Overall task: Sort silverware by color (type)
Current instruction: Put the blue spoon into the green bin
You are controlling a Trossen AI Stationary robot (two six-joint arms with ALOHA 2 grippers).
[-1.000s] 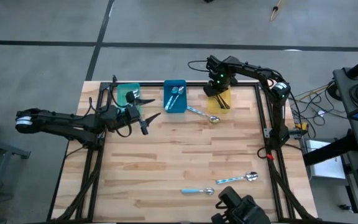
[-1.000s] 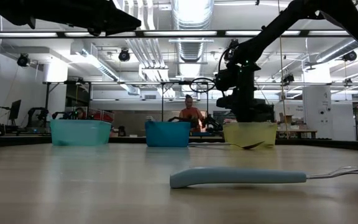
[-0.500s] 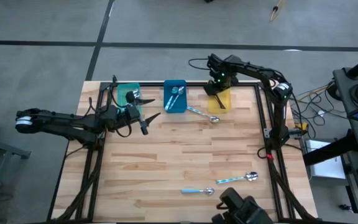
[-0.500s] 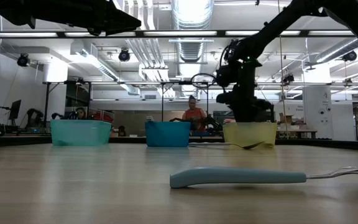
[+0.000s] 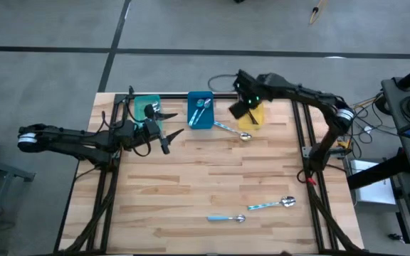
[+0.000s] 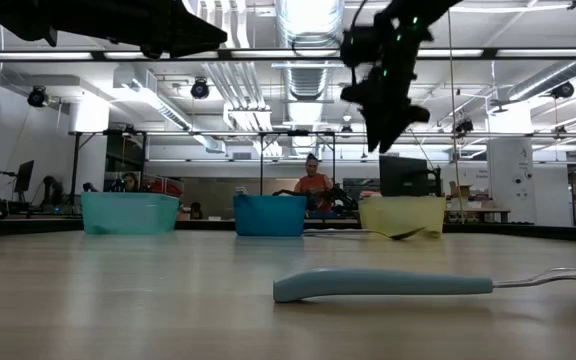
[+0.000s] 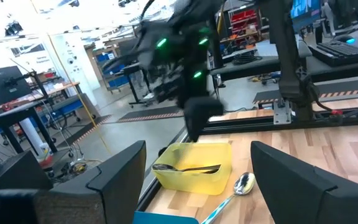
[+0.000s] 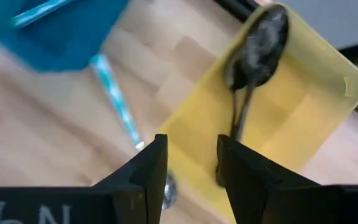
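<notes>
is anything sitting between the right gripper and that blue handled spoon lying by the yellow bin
Nothing visible does. The right gripper hangs open and empty above the yellow bin. The blue-handled spoon lies on bare table between the yellow bin and the blue bin, with nothing on top of it.

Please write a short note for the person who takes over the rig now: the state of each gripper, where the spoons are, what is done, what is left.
Left gripper: jaws open, empty, waiting in front of the teal bin.
Right gripper: jaws open, empty, above the yellow bin.
Done: dark spoons lie in the yellow bin; blue-handled spoons lie in the blue bin.
Left: one blue-handled spoon on the table between the blue and yellow bins, and two more at the table's near edge.
</notes>
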